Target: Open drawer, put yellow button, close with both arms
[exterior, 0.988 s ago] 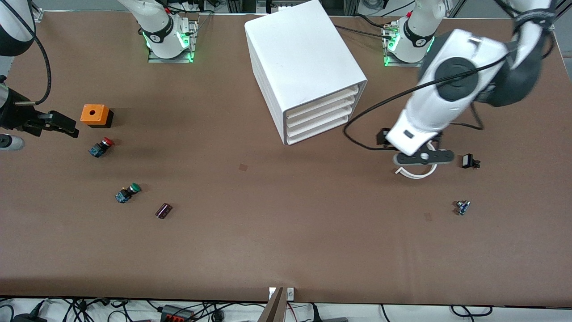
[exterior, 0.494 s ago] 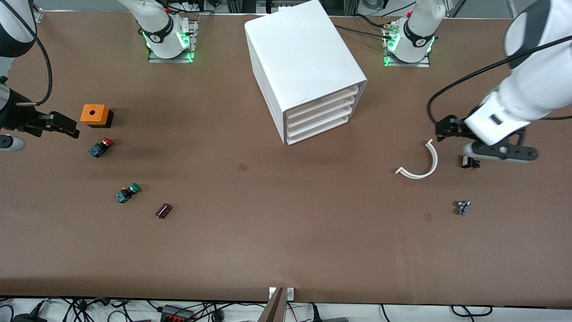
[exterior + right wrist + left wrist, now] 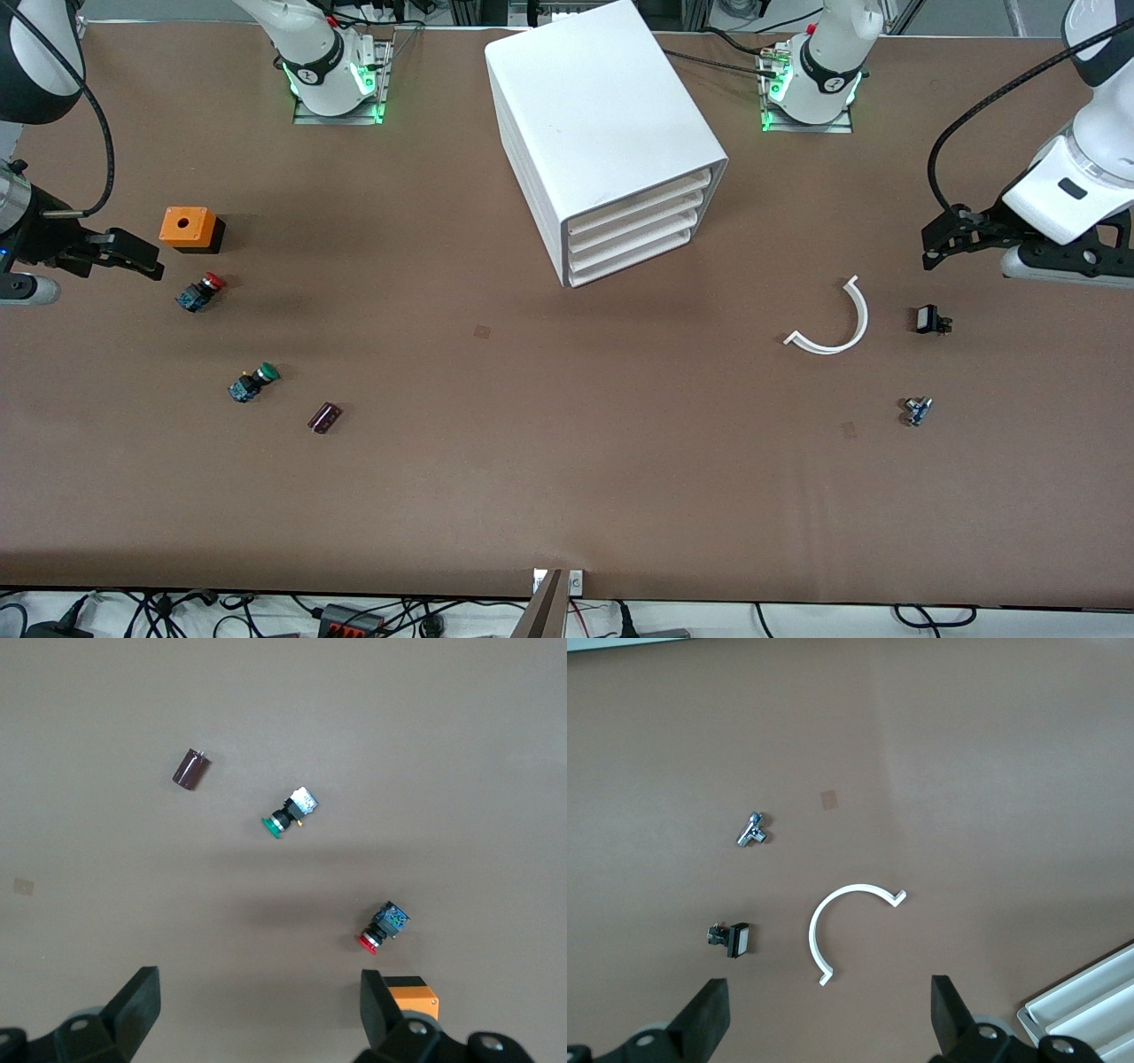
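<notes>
The white cabinet [image 3: 602, 115] stands at the middle of the table, farther from the front camera, with all four drawers pushed in. The drawer [image 3: 640, 202] is the uppermost one and is shut. A corner of the drawer stack also shows in the left wrist view [image 3: 1090, 1001]. The yellow button is in view. My left gripper [image 3: 943, 239] hangs open and empty over bare table toward the left arm's end; its jaws [image 3: 830, 1010] stand wide apart. My right gripper [image 3: 133, 255] is open and empty [image 3: 260, 1005] over the table at the right arm's end, beside the yellow button.
The yellow button [image 3: 189, 228], a red-capped switch [image 3: 201, 291], a green-capped switch [image 3: 253, 382] and a dark cylinder [image 3: 324, 417] lie toward the right arm's end. A white curved strip [image 3: 833, 323], a small black part [image 3: 930, 320] and a small metal part [image 3: 917, 411] lie toward the left arm's end.
My left arm has swung away from the spot beside the cabinet toward its own end of the table, uncovering the white curved strip. The right arm has barely moved.
</notes>
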Tool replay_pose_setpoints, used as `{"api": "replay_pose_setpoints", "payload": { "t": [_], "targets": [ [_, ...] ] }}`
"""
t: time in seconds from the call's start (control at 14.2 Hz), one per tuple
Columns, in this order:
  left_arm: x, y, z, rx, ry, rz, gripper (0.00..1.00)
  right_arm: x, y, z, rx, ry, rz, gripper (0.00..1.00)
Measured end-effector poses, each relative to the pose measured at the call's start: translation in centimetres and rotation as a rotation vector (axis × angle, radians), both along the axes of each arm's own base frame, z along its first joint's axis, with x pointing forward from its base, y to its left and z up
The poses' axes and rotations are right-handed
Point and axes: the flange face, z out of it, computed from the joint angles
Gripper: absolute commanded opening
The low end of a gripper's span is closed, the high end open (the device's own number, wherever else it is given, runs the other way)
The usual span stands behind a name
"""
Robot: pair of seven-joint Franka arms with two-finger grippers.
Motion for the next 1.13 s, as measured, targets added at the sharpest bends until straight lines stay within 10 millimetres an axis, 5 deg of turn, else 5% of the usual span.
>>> {"api": "replay_pose_setpoints", "payload": {
  "t": [1.13],
  "targets": [
    [-1.2,-1.6,0.2,0.005,0.050,-0.029,1.00,-0.9,-0.1,1.2,0.001,0.006,-0.003,1.00]
  ]
}}
